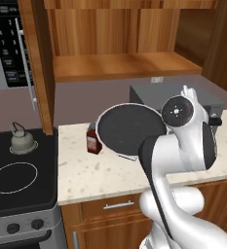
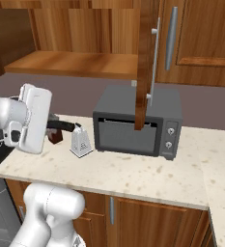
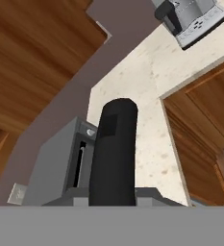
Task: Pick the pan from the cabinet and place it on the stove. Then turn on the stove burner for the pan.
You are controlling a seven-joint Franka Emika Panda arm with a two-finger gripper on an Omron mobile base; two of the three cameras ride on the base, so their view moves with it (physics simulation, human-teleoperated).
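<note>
- The flat, round dark-grey frying pan (image 1: 129, 129) is tilted up on its edge in the air above the speckled beige stone counter (image 1: 110, 175), in front of the grey box-shaped toaster oven (image 2: 135, 126).
- Its thick black handle (image 3: 112, 153) runs between the jaws of the gripper (image 3: 112, 194), which close narrowly on it.
- The smooth black glass stove (image 1: 17, 170) with a white burner circle (image 1: 13, 177) lies to the left and carries a small grey kettle (image 1: 22, 140).
- The brown wooden cabinet (image 1: 120, 48) stands open above, shelf bare.

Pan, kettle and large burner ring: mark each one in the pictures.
pan (image 1: 127, 129), left base view, middle of its dark round underside.
kettle (image 1: 22, 142), left base view, its grey body.
large burner ring (image 1: 13, 164), left base view, top arc of the white outline.
</note>
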